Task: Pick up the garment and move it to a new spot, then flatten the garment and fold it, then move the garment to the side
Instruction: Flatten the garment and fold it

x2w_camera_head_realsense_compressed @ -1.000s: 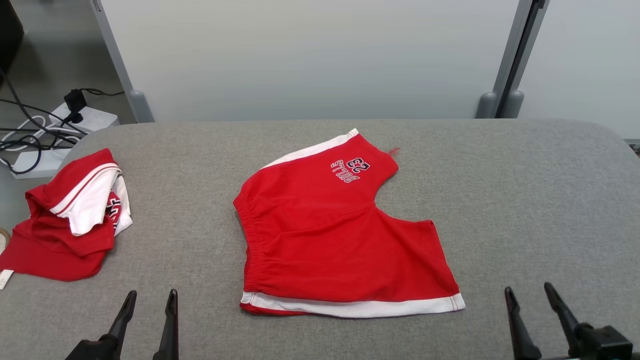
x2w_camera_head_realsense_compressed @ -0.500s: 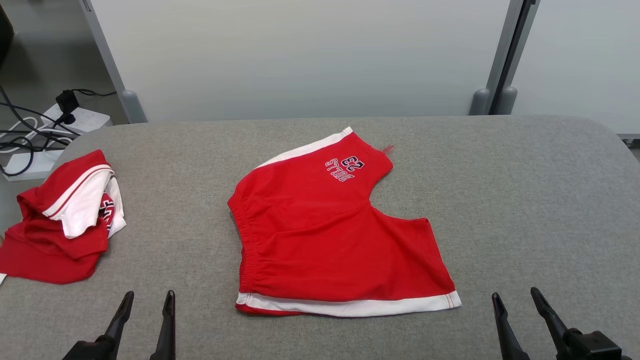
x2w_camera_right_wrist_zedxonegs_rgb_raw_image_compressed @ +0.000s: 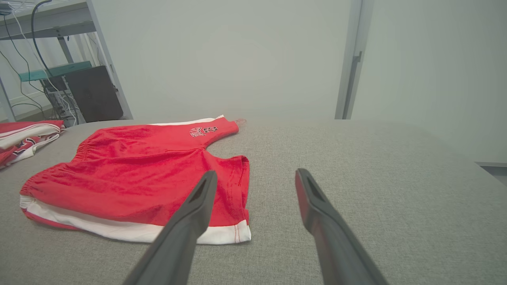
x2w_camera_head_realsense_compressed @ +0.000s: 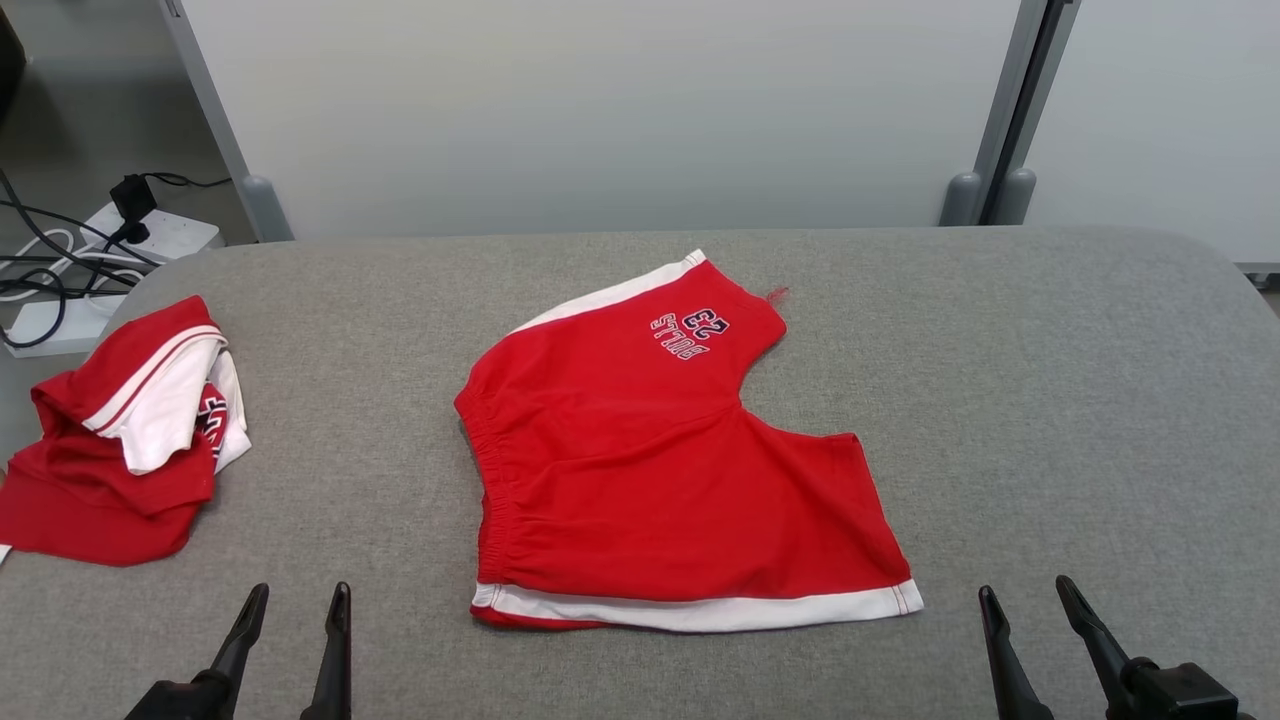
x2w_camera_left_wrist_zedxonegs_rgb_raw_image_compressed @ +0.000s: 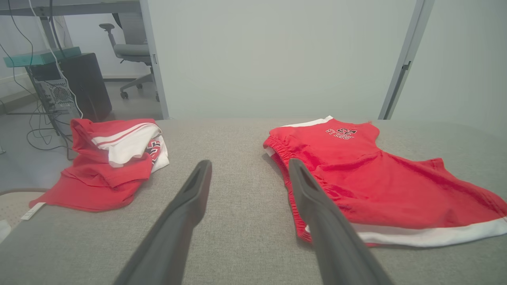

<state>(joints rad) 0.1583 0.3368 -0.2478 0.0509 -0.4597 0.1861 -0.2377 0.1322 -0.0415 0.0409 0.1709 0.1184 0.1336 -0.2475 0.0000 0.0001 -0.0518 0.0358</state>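
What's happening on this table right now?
Nothing is held. The red shorts lie spread flat, not yet folded, mid-way on the grey table. A crumpled red-and-white garment sits at its left end. Both arms' jaws stand open over the near edge, one either side of the shorts, touching neither.

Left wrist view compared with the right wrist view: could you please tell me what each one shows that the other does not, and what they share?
Left wrist view, not the right: an office chair in the background, the open left pincer, and the whole of the crumpled red-and-white garment. Right wrist view, not the left: the open right pincer and the white-trimmed hem corner of the red shorts. Both share the red shorts lying flat, the grey table and the dark computer tower.
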